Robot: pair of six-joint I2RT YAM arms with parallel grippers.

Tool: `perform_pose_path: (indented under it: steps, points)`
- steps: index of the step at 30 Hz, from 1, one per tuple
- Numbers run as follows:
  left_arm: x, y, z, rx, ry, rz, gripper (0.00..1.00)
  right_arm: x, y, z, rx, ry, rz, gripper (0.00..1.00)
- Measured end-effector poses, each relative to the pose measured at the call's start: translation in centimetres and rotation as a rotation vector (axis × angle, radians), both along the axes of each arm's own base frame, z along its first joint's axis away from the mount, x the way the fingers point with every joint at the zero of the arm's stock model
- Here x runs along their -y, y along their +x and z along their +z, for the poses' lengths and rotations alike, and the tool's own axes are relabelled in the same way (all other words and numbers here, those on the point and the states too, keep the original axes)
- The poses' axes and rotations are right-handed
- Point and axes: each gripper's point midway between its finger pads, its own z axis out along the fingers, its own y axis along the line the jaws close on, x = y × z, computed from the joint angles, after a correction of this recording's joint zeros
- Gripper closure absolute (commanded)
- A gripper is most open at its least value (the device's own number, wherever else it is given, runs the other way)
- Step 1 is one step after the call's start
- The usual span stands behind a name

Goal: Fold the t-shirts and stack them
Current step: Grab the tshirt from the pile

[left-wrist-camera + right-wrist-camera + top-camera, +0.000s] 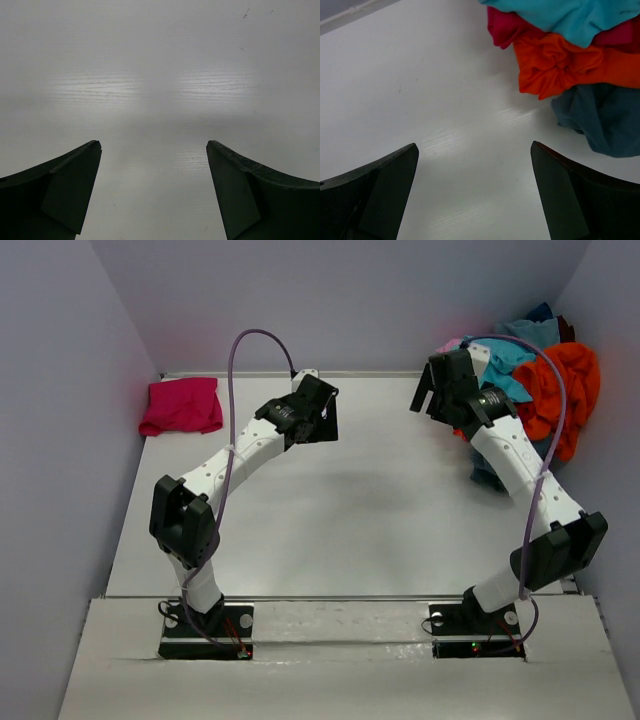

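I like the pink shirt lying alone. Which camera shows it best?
The top external view: the magenta-pink shirt shows whole there, at the far left corner of the table. The left wrist view shows only bare table, and the right wrist view shows the heap of other shirts, not this one.

A white table (380,510) stands enclosed by pale lavender walls (350,300) on three sides

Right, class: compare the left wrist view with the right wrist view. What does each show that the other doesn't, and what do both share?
Left wrist only: the left gripper over nothing but bare table. Right wrist only: the right gripper and a crumpled heap at upper right: turquoise t-shirt, crimson t-shirt, orange t-shirt, dusty blue t-shirt. Both: white tabletop and an open gripper holding nothing.
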Motion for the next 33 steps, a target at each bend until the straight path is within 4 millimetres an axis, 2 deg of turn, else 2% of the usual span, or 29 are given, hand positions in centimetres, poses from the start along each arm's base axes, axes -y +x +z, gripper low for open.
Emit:
perform_pose_path:
  steps: [5,9,16,21,23,28,33]
  points:
    - [-0.3,0.2,0.0,0.002,0.01,-0.005,0.01,5.8,2.3,-0.7,-0.031,-0.024,-0.115,0.0]
    - [-0.4,0.4,0.3,0.007,0.018,-0.019,0.01,9.3,3.6,0.5,-0.011,-0.018,-0.186,0.0]
    - [1.3,1.8,2.3,0.039,-0.078,-0.122,0.01,13.7,5.0,1.6,0.023,0.049,-0.268,0.0]
    - [2.8,3.1,2.3,0.006,-0.193,-0.216,0.01,15.3,6.6,1.8,0.045,0.088,-0.298,0.0]
    - [3.7,4.5,1.9,-0.009,-0.232,-0.245,0.01,15.2,7.9,1.8,0.046,0.1,-0.291,0.0]
    - [6.9,7.3,0.5,-0.028,-0.298,-0.318,0.01,15.9,11.8,3.2,0.106,0.121,-0.285,0.0]
    - [9.3,8.4,-0.8,-0.059,-0.348,-0.379,0.01,17.5,13.1,3.3,0.125,0.118,-0.316,0.01]
